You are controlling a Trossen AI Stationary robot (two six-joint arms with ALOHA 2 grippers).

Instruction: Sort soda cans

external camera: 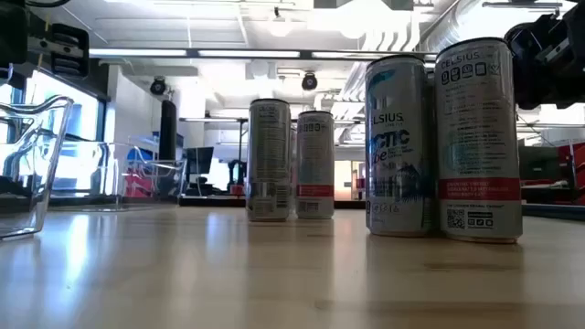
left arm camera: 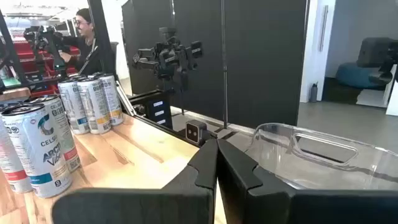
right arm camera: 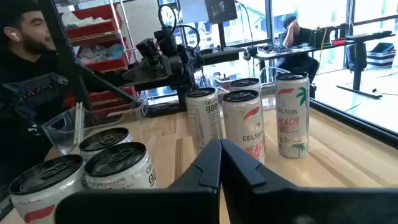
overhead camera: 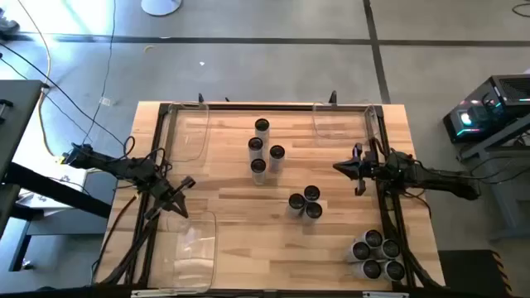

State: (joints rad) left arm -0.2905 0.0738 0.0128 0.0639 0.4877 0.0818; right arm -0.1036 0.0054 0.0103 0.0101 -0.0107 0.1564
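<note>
Soda cans stand upright on the wooden table in three clusters. Several are at mid-table toward the far side [overhead camera: 263,147], three near the middle [overhead camera: 305,202], and several black-topped ones at the near right corner [overhead camera: 377,255]. In the low view, white labelled cans [external camera: 478,137] rest on their bases. My left gripper [overhead camera: 187,183] hovers at the table's left side, shut and holding nothing, with its fingers [left arm camera: 216,163] meeting. My right gripper [overhead camera: 341,168] hovers at the right side, pointing left. It is shut and holds nothing, its fingers [right arm camera: 219,163] closed in front of the cans [right arm camera: 244,124].
Three clear plastic bins sit on the table: one at the far left [overhead camera: 186,132], one at the far right [overhead camera: 339,120] and one at the near left [overhead camera: 192,248], just near-side of my left gripper. A black frame edges the table [overhead camera: 389,215]. People show beyond the table [right arm camera: 25,68].
</note>
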